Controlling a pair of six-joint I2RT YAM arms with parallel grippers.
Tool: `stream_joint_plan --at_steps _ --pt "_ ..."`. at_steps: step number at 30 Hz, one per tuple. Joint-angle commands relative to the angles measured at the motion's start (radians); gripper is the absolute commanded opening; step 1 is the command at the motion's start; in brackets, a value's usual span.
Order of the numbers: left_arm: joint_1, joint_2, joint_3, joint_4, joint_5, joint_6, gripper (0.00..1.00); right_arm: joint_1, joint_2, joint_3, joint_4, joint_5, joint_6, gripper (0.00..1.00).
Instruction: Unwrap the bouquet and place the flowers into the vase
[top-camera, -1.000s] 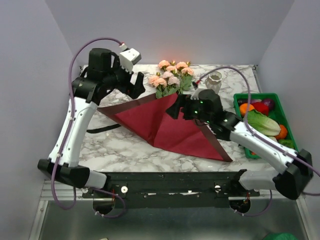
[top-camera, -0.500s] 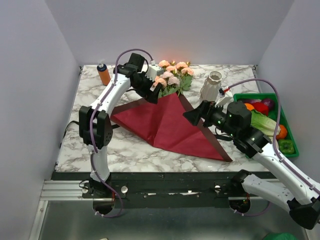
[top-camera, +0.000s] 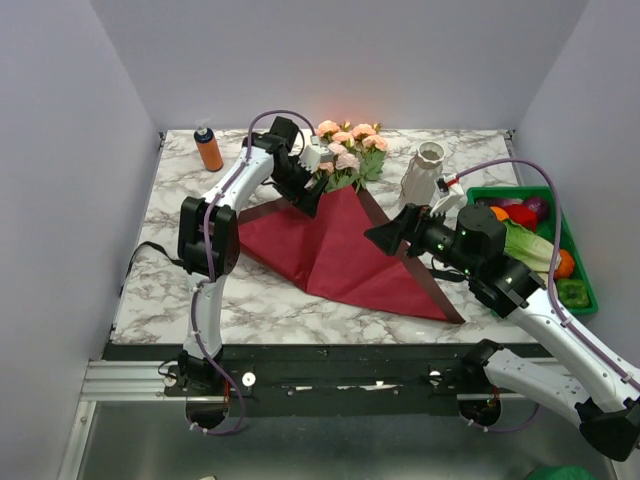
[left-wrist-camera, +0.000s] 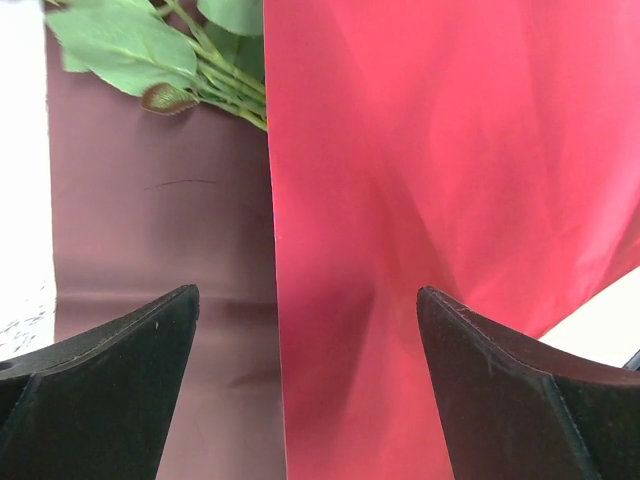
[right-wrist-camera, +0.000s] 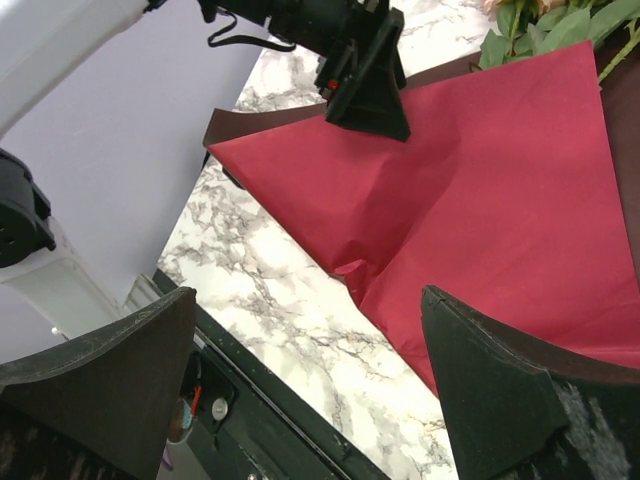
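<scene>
The bouquet lies unwrapped: its dark red paper (top-camera: 340, 245) is spread flat on the marble table, and the flowers (top-camera: 345, 150) rest at its far corner with peach heads toward the back wall. Green stems and leaves (left-wrist-camera: 200, 60) show at the top of the left wrist view. My left gripper (top-camera: 306, 196) (left-wrist-camera: 308, 291) hovers open over the paper's fold, just short of the stems, holding nothing. Over the paper's right side my right gripper (top-camera: 370, 235) (right-wrist-camera: 308, 293) is open and empty. The white ribbed vase (top-camera: 422, 170) stands upright right of the flowers.
An orange bottle (top-camera: 208, 148) with a blue cap stands at the back left. A green tray (top-camera: 575, 265) of toy vegetables sits at the right edge. A black ribbon (top-camera: 150, 250) trails off the table's left side.
The left arm came down to the paper's far corner by the stems. The right arm drew back to the right, uncovering more of the vase. Both grippers stayed open.
</scene>
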Motion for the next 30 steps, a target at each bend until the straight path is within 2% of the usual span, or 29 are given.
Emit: stream_joint_plan --at_steps 1,3,5,6,8,9,15,19,23,26,28,29,30 --pt "0.001 0.025 0.002 -0.024 0.049 0.028 0.99 -0.010 -0.015 0.023 -0.019 -0.036 0.004 0.99" --pt "0.001 0.023 -0.003 -0.019 0.063 0.032 0.98 -0.010 -0.017 0.020 -0.014 -0.044 0.009 0.98" --pt "0.000 0.017 -0.007 -0.024 0.084 0.040 0.93 -0.010 -0.020 0.020 -0.010 -0.045 0.015 0.98" --pt "-0.004 0.017 -0.007 -0.028 0.092 0.052 0.85 -0.010 -0.020 0.020 -0.010 -0.044 0.017 0.97" --pt "-0.008 0.005 -0.016 -0.036 0.107 0.058 0.74 -0.012 -0.023 0.021 -0.008 -0.038 0.024 0.97" --pt "-0.010 -0.003 -0.035 -0.035 0.110 0.062 0.64 -0.012 -0.021 0.021 -0.008 -0.035 0.026 0.96" --pt "-0.023 -0.060 -0.113 -0.012 0.107 0.091 0.28 -0.012 -0.029 0.026 -0.010 -0.027 0.032 0.94" --pt "-0.023 -0.095 -0.128 -0.013 0.112 0.095 0.16 -0.012 -0.031 0.032 -0.011 -0.025 0.029 0.94" --pt "-0.023 -0.179 -0.167 -0.022 0.121 0.120 0.16 -0.012 -0.023 0.047 -0.030 -0.007 0.020 0.94" --pt "-0.023 -0.297 -0.248 -0.039 0.164 0.175 0.12 -0.015 -0.018 0.083 -0.063 0.025 -0.005 0.94" --pt "-0.023 -0.415 -0.344 -0.038 0.207 0.218 0.09 -0.021 -0.011 0.109 -0.096 0.042 -0.029 0.94" --pt "-0.022 -0.461 -0.389 -0.027 0.272 0.241 0.08 -0.026 -0.001 0.133 -0.103 0.059 -0.038 0.94" --pt "-0.023 -0.509 -0.486 -0.022 0.288 0.253 0.08 -0.039 0.005 0.148 -0.113 0.062 -0.046 0.94"
